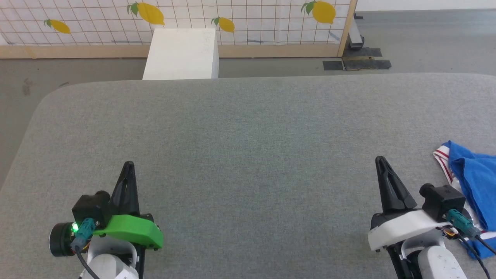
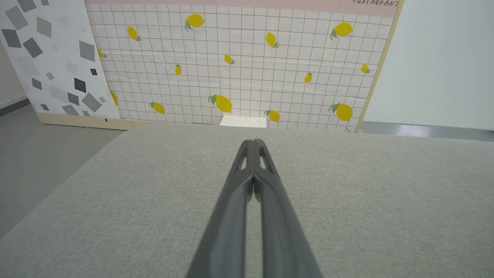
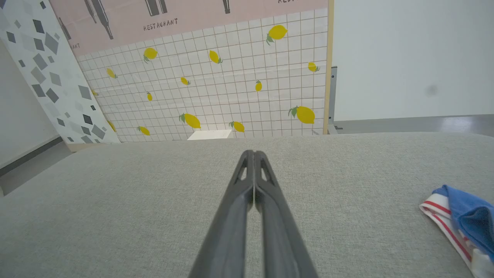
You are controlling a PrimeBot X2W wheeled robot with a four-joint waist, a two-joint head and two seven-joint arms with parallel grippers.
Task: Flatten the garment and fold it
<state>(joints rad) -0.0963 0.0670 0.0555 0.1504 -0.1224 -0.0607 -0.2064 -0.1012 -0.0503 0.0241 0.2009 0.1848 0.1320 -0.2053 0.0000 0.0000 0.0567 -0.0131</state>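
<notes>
The garment (image 1: 474, 174) lies crumpled at the right edge of the grey table (image 1: 248, 128), royal blue with a white band and red stripes, partly cut off by the head view's edge. In the right wrist view the garment (image 3: 467, 216) sits at the lower right. My right gripper (image 1: 380, 159) is shut and empty, just left of the garment and apart from it; its closed fingers (image 3: 252, 154) point across bare cloth. My left gripper (image 1: 129, 164) is shut with nothing in it at the lower left, fingers (image 2: 252, 143) pressed together.
Beyond the table's far edge stands a white box (image 1: 181, 54) on the floor, in front of a tiled panel with lemons (image 1: 232, 19). A grey-speckled panel (image 2: 50, 58) leans at the left. Black tape and a metal foot (image 1: 356, 58) mark the floor at the back right.
</notes>
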